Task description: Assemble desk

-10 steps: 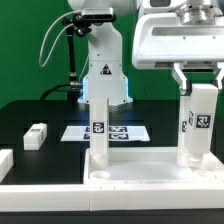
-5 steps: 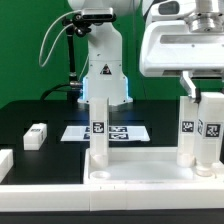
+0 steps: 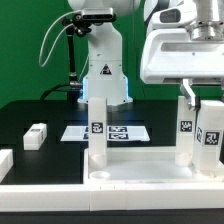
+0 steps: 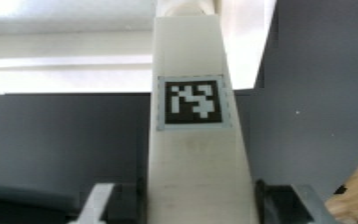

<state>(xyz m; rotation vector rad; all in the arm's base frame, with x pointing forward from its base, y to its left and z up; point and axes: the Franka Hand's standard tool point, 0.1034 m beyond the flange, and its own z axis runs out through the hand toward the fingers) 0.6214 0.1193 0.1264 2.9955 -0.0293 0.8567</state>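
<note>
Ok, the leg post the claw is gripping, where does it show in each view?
Exterior view: the gripped leg post is upright at the exterior view's right edge, close beside the standing leg post.
Wrist view: it fills the middle of the picture, running up from between the claw fingers.
Shared landmark: black-and-white tags on its faces show in both views, though not the same tag.

Tool fingers flanking white leg post, black-and-white tag midway
</note>
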